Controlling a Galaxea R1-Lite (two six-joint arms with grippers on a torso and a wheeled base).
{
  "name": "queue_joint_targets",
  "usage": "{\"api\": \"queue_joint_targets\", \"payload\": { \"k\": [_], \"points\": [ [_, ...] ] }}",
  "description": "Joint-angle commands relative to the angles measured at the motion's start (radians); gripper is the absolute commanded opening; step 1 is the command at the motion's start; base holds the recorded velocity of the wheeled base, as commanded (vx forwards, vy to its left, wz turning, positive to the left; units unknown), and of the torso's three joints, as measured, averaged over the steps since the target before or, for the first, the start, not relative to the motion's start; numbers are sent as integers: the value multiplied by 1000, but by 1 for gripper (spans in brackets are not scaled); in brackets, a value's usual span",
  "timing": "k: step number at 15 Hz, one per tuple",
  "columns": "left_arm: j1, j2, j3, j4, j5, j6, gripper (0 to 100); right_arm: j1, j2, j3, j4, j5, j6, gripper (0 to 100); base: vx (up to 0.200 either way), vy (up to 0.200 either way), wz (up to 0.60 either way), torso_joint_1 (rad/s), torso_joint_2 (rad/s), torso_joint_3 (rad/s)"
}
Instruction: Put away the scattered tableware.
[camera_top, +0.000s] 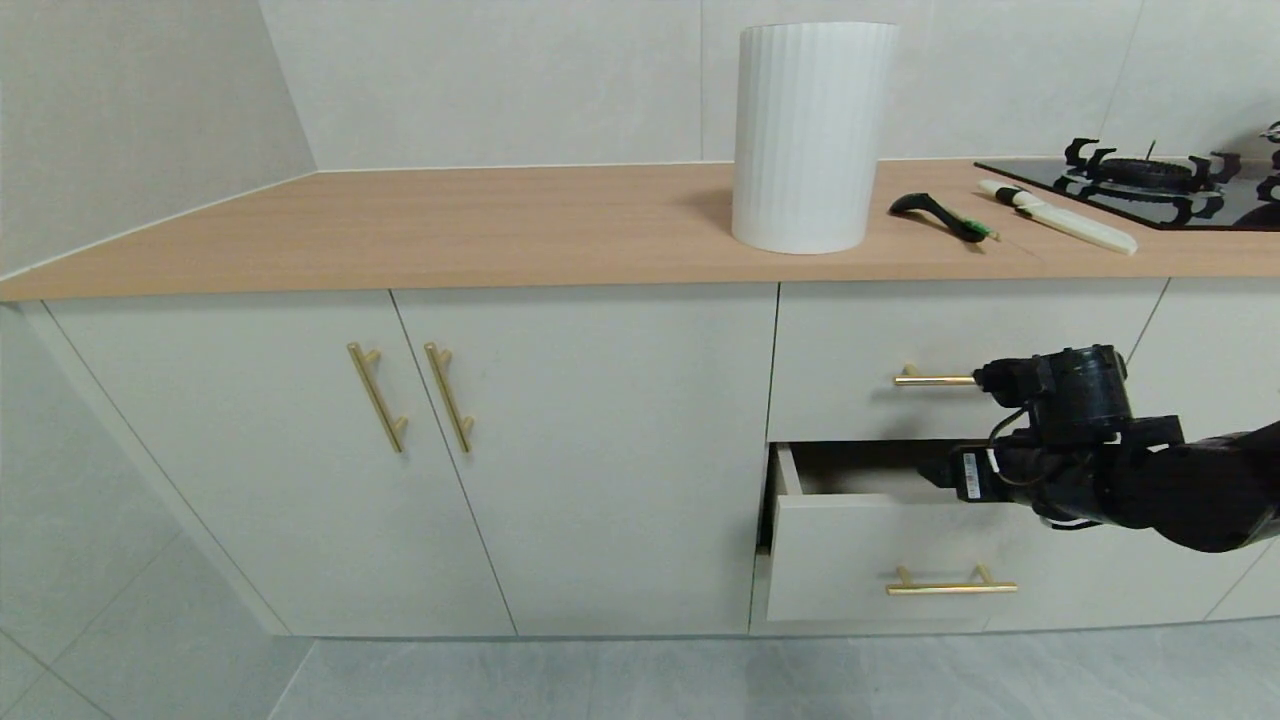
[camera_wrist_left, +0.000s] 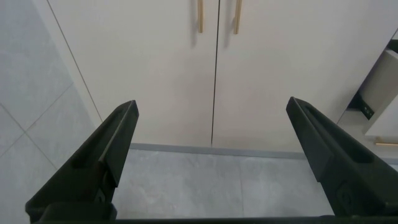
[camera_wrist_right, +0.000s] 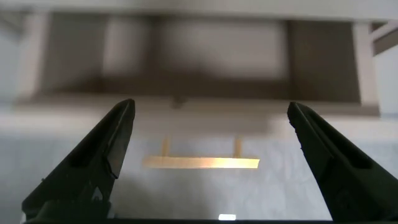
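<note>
Two utensils lie on the wooden counter (camera_top: 450, 225) at the right: a black-handled tool with a green tip (camera_top: 940, 216) and a white knife (camera_top: 1060, 216). Below them the lower drawer (camera_top: 880, 545) stands pulled out, its inside bare in the right wrist view (camera_wrist_right: 199, 56). My right gripper (camera_top: 935, 472) hangs open over the drawer's front edge; its wrist view shows the gripper (camera_wrist_right: 208, 109) holding nothing, above the gold handle (camera_wrist_right: 202, 163). My left gripper (camera_wrist_left: 210, 106) is open and holds nothing, low before the cabinet doors (camera_wrist_left: 217, 68).
A tall white ribbed container (camera_top: 810, 140) stands on the counter beside the utensils. A black gas hob (camera_top: 1150, 185) sits at the far right. The upper drawer (camera_top: 960, 350) is closed, its handle (camera_top: 935, 380) just above my right arm. Grey tiled floor (camera_top: 600, 680) lies below.
</note>
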Motion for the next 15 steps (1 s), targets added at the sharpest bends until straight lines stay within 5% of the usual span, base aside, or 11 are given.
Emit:
{"api": "queue_joint_targets", "payload": {
  "k": [1, 11, 15],
  "points": [
    [0, 1, 0, 0, 0, -1, 100, -10, 84, -1, -26, -9, 1, 100, 0, 0, 0, 0, 0, 0],
    [0, 1, 0, 0, 0, -1, 100, -13, 77, 1, -8, -3, 18, 100, 0, 0, 0, 0, 0, 0],
    [0, 1, 0, 0, 0, -1, 100, -13, 28, -13, 124, 28, 17, 100, 0, 0, 0, 0, 0, 0]
  ]
}}
